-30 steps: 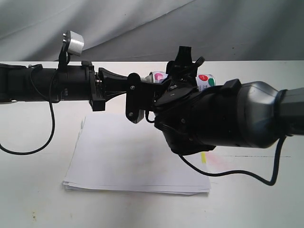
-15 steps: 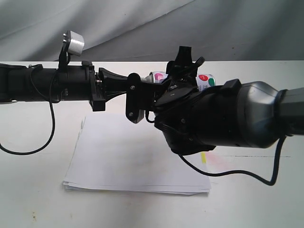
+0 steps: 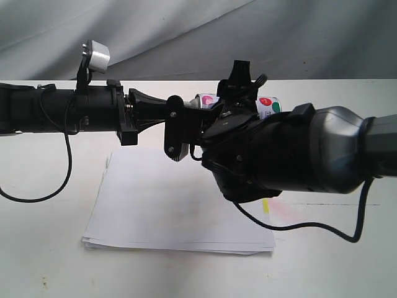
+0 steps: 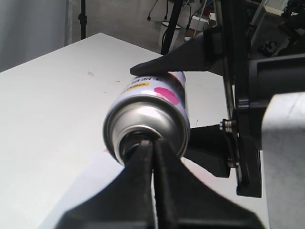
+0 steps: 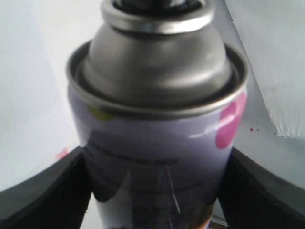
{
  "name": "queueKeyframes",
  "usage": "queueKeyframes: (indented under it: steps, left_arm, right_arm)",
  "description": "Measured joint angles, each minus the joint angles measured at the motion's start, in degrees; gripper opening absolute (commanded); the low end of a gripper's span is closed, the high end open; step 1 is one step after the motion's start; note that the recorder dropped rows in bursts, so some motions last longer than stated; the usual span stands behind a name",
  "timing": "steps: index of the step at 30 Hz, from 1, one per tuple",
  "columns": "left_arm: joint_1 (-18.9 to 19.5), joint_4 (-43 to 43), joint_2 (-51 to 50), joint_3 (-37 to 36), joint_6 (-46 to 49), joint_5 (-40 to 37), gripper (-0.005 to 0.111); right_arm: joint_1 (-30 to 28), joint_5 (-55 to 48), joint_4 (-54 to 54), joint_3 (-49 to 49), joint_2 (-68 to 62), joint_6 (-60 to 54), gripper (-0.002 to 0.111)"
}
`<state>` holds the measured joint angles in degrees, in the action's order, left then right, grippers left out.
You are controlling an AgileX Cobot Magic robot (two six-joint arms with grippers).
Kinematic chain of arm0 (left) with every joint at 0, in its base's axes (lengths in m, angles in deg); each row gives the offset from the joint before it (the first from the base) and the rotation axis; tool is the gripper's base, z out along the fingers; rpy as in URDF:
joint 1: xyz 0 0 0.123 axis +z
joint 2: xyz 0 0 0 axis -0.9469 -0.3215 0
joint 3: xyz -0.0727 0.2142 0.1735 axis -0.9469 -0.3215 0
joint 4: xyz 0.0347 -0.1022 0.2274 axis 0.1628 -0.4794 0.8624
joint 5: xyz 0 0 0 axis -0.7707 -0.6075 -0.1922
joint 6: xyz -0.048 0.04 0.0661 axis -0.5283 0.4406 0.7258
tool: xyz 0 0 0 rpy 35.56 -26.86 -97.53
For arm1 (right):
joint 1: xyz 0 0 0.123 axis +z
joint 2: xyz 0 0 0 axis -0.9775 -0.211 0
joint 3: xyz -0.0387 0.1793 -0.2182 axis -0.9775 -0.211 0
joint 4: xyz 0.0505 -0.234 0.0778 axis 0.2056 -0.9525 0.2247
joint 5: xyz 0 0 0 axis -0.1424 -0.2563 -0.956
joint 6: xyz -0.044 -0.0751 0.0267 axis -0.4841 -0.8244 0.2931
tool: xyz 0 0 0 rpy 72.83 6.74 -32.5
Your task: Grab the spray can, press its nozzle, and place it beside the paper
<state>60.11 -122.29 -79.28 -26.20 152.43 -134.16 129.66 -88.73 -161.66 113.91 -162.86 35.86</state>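
Now, exterior: spray can [image 3: 206, 100] held sideways at upper centre where both arms meet, higher in frame than the paper [image 3: 167, 205] | left wrist: left gripper [image 4: 152, 143] fingers pressed together, tips against the can's silver top, centre frame | right wrist: right gripper [image 5: 152, 191] pinches the can's label, lower frame; nozzle [image 5: 151, 4] at top edge

We see the spray can [image 3: 268, 105] lifted off the desk [image 3: 43, 267] and turned on its side. It has a silver dome and a white-purple label with a pink spot. Its black nozzle [image 5: 151, 4] barely shows. The paper [image 3: 167, 205], a thin white stack with a yellow mark, lies flat around the middle of the desk.
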Motion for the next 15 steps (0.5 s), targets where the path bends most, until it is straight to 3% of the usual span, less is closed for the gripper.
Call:
queueKeyframes:
  steps: [15]
  left_arm:
    - [1.00, 1.25, 0.00, 0.00, 0.00, -1.02, 0.000]
  right_arm:
    - [0.00, 0.33, 0.00, 0.00, 0.00, 0.00, 0.000]
